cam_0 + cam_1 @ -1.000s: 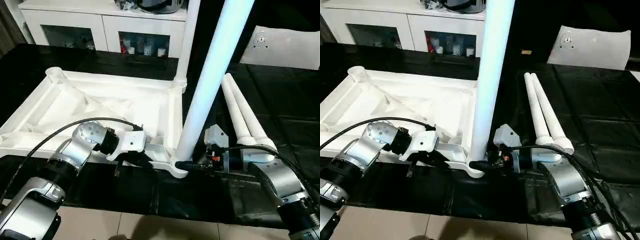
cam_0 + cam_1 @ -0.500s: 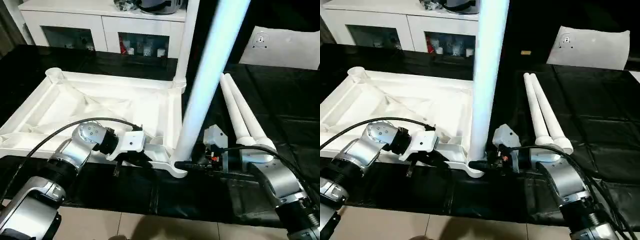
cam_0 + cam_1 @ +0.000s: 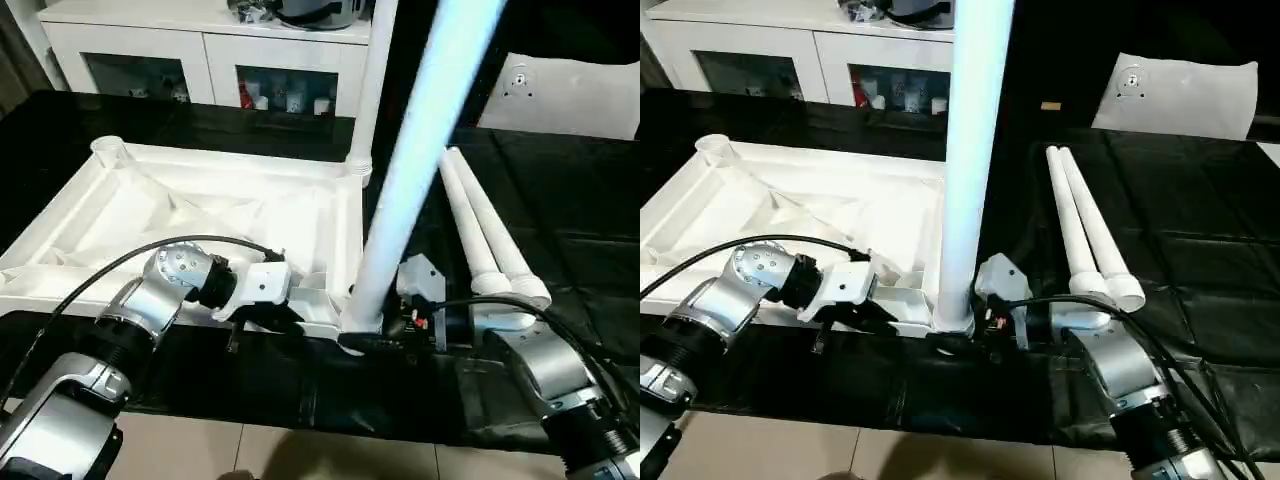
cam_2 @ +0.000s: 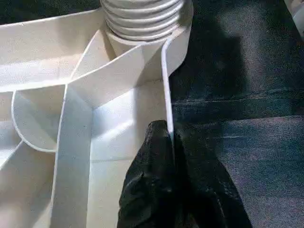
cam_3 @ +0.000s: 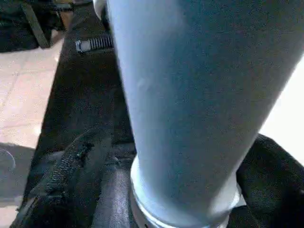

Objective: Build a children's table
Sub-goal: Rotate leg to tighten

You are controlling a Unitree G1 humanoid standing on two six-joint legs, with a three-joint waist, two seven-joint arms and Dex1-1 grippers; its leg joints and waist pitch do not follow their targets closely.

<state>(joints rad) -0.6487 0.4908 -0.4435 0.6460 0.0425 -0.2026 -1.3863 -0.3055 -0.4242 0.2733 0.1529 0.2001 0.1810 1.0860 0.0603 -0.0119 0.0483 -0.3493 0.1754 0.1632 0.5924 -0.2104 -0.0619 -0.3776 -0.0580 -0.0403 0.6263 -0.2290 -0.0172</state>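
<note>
tabletop: the white ribbed tabletop [image 3: 200, 215] is laid upside down on the black surface [image 3: 560, 210], its near rim wall sitting right inside the left jaws

left gripper: the left gripper [image 4: 170, 156] is clamped on the thin near rim wall of the tabletop, just beside the near right corner socket [image 3: 352, 330], one finger on each face of the wall

right gripper: the right gripper [image 3: 970, 345] is set low at the base of the upright leg, a finger on either side of the tube; the jaws look spread apart around it, and whether they press on it can't be told

upright leg: one white tube leg [image 3: 970, 150] is stood in the socket directly between the right jaws, leaning a bit; threaded rings are seen at its foot in the left wrist view

far leg: another leg [image 3: 368, 80] is already stood in the far right corner socket, well beyond both jaws

spare legs: two more legs [image 3: 1085, 235] are laid side by side on the surface, just past the right gripper on its outer side

far left socket: the empty socket [image 3: 108, 150] is well apart from the left jaws

handling guess: hollow plastic, so probably light and stiff but smooth and slippery; the long tube is likely tippy until seated, so it's best gripped low near the socket, while the tabletop is best pinned by a rim wall close to the corner being worked, since the rim wall is thin and could flex
</note>
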